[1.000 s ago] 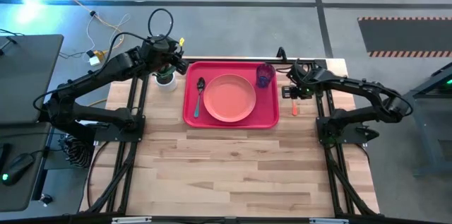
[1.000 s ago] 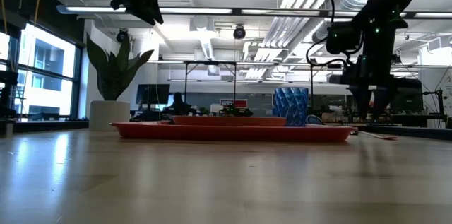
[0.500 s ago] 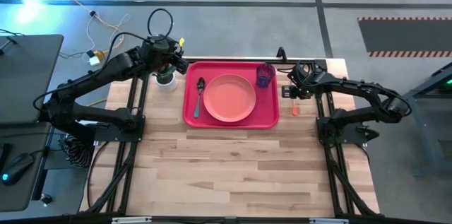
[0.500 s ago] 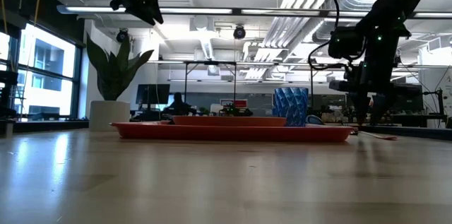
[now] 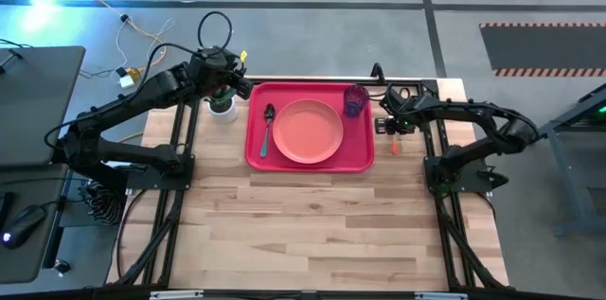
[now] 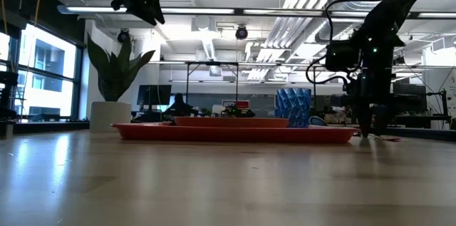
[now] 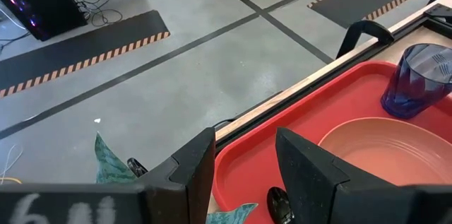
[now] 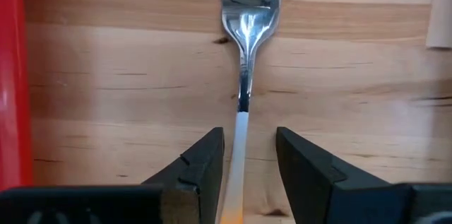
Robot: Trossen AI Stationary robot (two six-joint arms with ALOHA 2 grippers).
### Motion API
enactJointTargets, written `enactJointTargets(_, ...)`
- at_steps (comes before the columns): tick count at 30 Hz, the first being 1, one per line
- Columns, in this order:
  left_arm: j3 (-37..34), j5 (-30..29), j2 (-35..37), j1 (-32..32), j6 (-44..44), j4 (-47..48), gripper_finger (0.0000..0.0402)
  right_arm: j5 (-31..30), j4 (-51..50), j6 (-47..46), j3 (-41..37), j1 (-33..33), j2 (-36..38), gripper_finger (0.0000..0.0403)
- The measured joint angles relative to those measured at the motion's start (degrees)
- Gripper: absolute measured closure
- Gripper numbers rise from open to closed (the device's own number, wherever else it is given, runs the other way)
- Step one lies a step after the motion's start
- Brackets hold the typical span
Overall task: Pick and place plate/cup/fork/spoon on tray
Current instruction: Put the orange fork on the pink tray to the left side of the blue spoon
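Right gripper is down at the table, fingers spread either side of the fork's handle, not clamped. The fork lies on bare wood at three o'clock of the tray. Left gripper hangs unclenched near the tray's ten o'clock corner.

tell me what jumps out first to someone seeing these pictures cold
The bright red tray at the table's far middle draws the eye first, already holding the salmon plate, the blue cup in its far right corner and the spoon left of the plate. Next is the right end effector, open and straddling the fork on the bare wood just right of the tray.
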State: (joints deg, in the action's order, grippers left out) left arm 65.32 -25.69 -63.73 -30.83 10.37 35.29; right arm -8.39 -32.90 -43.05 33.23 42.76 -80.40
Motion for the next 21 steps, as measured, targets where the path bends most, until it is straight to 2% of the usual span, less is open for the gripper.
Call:
enactJointTargets(4, 0.0, 0.0, 0.0, 0.0, 0.0, 0.0, 0.0261, 0.7, 0.1, -0.7, 0.0, 0.0, -0.4, 0.0301)
enactJointTargets(11, 0.0, 0.0, 0.0, 0.0, -0.1, 0.0, 0.0261, 1.2, 0.7, -1.9, -0.1, 0.0, -0.5, 0.039)
enactJointTargets(21, 0.0, 0.0, 0.0, 0.0, -0.1, 0.0, 0.0261, 0.7, 0.8, -3.9, -0.3, -0.1, 0.4, 0.0398)
